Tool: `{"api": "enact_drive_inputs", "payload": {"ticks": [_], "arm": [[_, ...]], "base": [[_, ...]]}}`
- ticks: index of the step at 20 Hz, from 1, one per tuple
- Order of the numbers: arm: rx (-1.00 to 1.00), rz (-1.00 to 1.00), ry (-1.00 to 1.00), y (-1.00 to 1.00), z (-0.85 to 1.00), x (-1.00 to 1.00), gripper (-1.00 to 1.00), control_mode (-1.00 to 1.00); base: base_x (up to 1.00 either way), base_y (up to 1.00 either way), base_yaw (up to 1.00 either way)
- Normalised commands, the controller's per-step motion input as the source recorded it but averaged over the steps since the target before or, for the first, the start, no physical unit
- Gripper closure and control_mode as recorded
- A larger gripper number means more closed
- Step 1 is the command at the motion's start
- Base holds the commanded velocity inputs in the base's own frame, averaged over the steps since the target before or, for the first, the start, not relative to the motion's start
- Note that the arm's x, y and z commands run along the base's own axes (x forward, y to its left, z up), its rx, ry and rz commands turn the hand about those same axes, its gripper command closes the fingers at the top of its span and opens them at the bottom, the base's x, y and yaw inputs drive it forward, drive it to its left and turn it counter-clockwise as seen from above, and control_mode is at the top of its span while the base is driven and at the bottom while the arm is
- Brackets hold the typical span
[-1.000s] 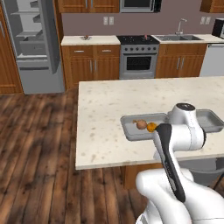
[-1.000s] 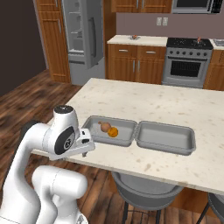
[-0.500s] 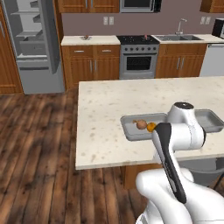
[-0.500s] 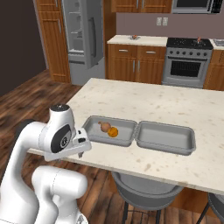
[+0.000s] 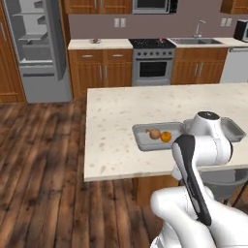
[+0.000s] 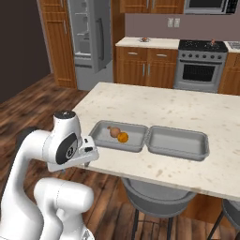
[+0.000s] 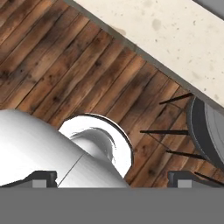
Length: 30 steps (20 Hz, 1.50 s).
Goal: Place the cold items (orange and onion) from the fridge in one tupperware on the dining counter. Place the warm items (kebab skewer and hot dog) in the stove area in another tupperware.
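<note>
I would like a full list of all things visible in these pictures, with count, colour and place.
tupperware: two, grey, side by side on the dining counter; left one holds food, right one has none
onion: one, tan, in left tupperware
orange: one, orange, beside the onion
stool: two, grey, under the counter
stove: one, steel, back wall
fridge: one, grey, door open
claw: one, dark tips, open, pointing at the floor
</note>
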Motion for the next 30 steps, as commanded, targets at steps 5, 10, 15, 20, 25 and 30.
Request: {"api": "enact_drive_inputs", "payload": {"ticks": [5,10,15,20,25,30], "arm": [[0.00,0.00,0.00,0.00,0.00,0.00,-1.00,1.00],[0.00,0.00,0.00,0.00,0.00,0.00,-1.00,1.00],[0.00,0.00,0.00,0.00,0.00,0.00,-1.00,1.00],[0.00,0.00,0.00,0.00,0.00,0.00,-1.00,1.00],[0.00,0.00,0.00,0.00,0.00,0.00,-1.00,1.00],[0.00,0.00,0.00,0.00,0.00,0.00,-1.00,1.00]], "base": [[-0.64,0.49,0.00],[-0.55,0.60,0.00],[-0.01,0.89,-0.10],[0.19,1.00,-0.23],[0.12,1.00,-0.27],[0.34,0.94,-0.34]]}}
